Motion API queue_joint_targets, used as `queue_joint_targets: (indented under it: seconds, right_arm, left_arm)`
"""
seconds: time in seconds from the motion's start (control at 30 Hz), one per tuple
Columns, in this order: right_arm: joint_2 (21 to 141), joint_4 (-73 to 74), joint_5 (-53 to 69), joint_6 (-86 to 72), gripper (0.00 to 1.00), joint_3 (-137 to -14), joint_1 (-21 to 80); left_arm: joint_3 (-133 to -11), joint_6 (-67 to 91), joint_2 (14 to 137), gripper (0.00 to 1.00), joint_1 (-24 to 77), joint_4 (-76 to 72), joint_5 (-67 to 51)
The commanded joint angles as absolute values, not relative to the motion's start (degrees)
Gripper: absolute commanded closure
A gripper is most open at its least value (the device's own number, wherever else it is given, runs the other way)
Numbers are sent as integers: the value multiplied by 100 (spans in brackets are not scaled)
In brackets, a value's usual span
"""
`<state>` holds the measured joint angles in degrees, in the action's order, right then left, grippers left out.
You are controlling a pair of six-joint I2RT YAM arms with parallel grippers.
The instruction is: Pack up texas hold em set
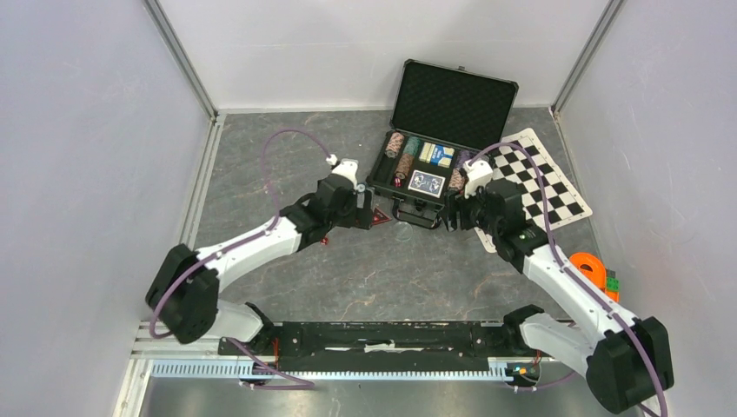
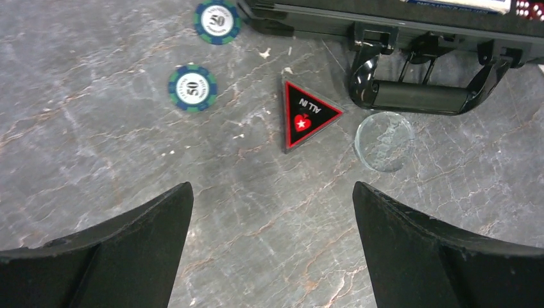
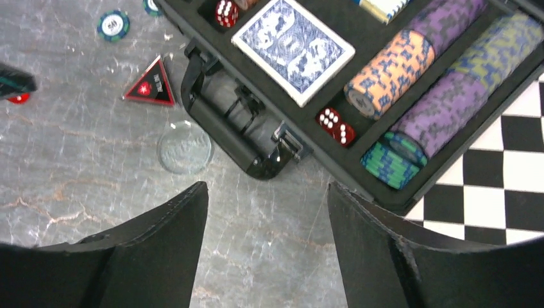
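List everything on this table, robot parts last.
case: one, black, open at the far centre of the table
chip rows: several, purple, orange, green-blue, in case slots
card deck: one plainly seen, blue, in case
dice: at least three, red, in case
loose chips: two, green-blue, on table by case corner
triangular marker: one, red-edged black, on table near handle
clear disc: one, transparent, beside handle
checkered mat: one, black-and-white, right of case
orange ring: one, beside right arm
left gripper: black, open, above marker area
right gripper: black, open, near handle
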<state>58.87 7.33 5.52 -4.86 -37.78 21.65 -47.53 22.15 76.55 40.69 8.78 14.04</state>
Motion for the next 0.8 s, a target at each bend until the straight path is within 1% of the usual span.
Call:
queue_joint_targets:
  seconds: [0.0, 0.07, 0.23, 0.3, 0.4, 0.47, 0.53, 0.77]
  right_arm:
    - [5274, 432, 493, -832, 26, -3366, 2163]
    - [4889, 344, 242, -933, 23, -3136, 2164]
    - [3866, 46, -391, -1236, 22, -2454, 2162]
    - [3530, -140, -483, -1260, 19, -2281, 2162]
    - [3296, -18, -811, -1203, 19, -2291, 2162]
    - [3169, 168, -962, -1116, 19, -2337, 2155]
    - [3062, 173, -951, -1034, 19, -2349, 2162]
    - [3148, 44, -534, -1080, 19, -2317, 2162]
  left_arm:
    - [-5635, 2142, 8424, 0, 4217, 1615, 1059]
    - [-5987, 2107, 8778, 0, 4323, 1774, 1122]
    - [-6635, 2199, 9618, 0, 4394, 2048, 1094]
    - [-6855, 2227, 9930, 0, 4395, 2123, 1051]
    - [-7122, 2267, 10290, 1, 4403, 2120, 1037]
    - [-7281, 2272, 10485, 4, 4412, 2112, 1085]
    - [-7419, 2259, 10649, 7, 4429, 2109, 1183]
    - [-7763, 2359, 11117, 8, 4482, 2112, 1417]
